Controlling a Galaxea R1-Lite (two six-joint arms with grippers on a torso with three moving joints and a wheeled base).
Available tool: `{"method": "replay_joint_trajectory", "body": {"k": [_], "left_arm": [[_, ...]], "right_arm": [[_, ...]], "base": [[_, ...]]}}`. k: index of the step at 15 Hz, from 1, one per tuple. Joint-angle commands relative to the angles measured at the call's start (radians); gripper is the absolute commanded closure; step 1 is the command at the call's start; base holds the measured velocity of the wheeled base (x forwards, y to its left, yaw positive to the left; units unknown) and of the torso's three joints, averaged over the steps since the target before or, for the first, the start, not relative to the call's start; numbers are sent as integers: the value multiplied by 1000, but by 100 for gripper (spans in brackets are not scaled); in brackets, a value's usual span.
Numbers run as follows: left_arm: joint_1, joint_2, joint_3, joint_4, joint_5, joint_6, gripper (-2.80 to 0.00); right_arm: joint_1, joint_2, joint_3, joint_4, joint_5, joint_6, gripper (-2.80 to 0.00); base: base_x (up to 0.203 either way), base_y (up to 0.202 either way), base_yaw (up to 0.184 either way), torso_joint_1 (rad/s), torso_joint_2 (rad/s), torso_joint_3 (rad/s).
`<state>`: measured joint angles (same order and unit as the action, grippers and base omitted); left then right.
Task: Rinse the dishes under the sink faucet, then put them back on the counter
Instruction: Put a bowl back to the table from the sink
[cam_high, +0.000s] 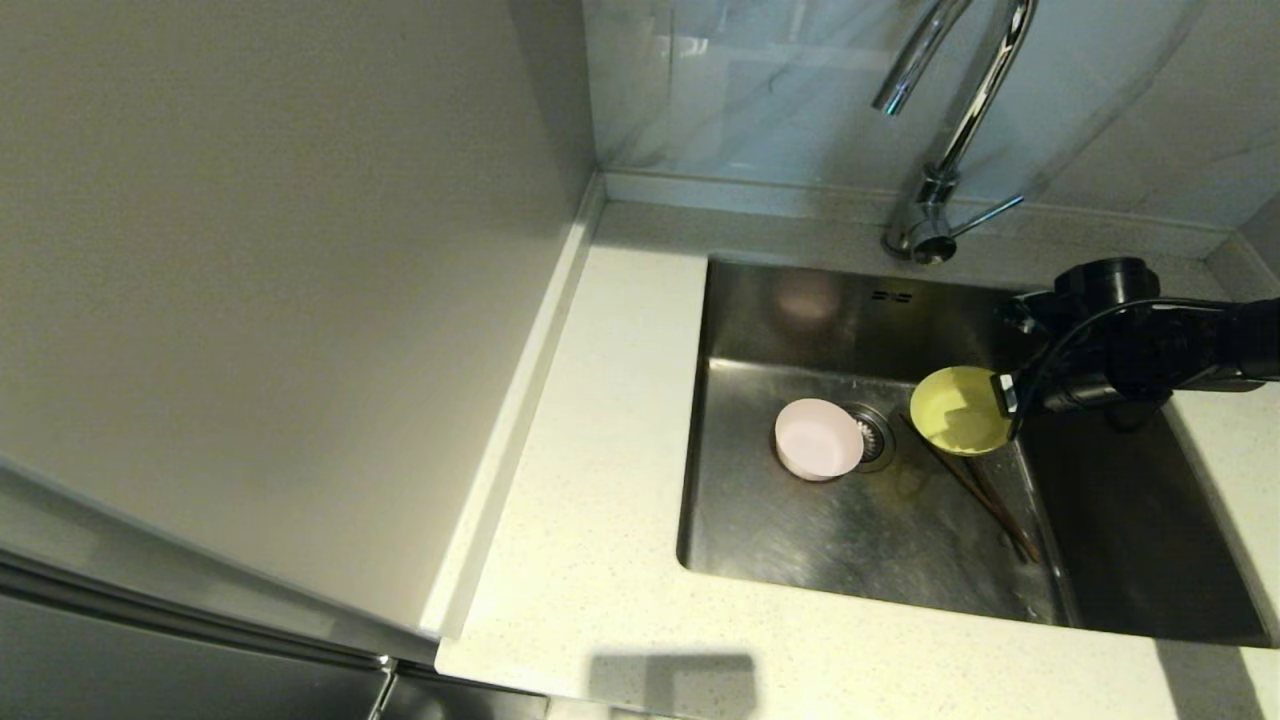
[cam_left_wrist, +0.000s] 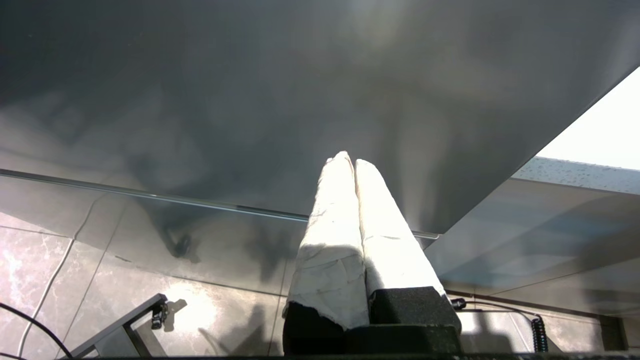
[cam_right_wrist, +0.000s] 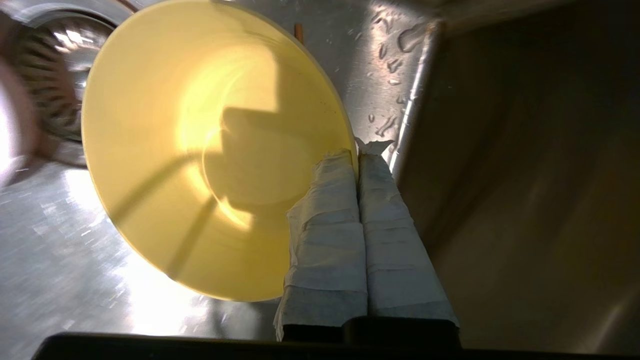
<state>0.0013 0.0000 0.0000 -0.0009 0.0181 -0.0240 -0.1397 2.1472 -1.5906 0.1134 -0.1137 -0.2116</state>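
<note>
My right gripper (cam_high: 1002, 392) (cam_right_wrist: 356, 155) is shut on the rim of the pale-yellow bowl (cam_high: 958, 412) (cam_right_wrist: 200, 150), holding it tilted above the floor of the sink (cam_high: 800, 520), right of the drain (cam_high: 873, 436). The pale-pink bowl (cam_high: 817, 439) stands upright by the drain. The brown chopsticks (cam_high: 985, 497) lie on the sink floor, partly under the yellow bowl. The chrome faucet (cam_high: 950, 130) stands behind the basin, its spout end high at the back. My left gripper (cam_left_wrist: 350, 160) is shut and empty, parked below the counter, out of the head view.
The speckled counter (cam_high: 590, 480) runs left of and in front of the sink, with a raised back edge. A tall pale cabinet side (cam_high: 260, 250) stands at the left. The sink's right wall (cam_right_wrist: 525, 175) is close beside my right gripper.
</note>
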Motion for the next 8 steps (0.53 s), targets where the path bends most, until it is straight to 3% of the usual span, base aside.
{"method": "replay_joint_trajectory", "body": {"k": [1, 8], "left_arm": [[0, -3, 0, -1, 0, -1, 0], [0, -3, 0, -1, 0, -1, 0]], "right_arm": [[-12, -105, 49, 1, 15, 7, 0], [-51, -346, 124, 50, 64, 14, 0]], "base": [[0, 0, 0, 0, 0, 0], [0, 0, 0, 0, 0, 0]]}}
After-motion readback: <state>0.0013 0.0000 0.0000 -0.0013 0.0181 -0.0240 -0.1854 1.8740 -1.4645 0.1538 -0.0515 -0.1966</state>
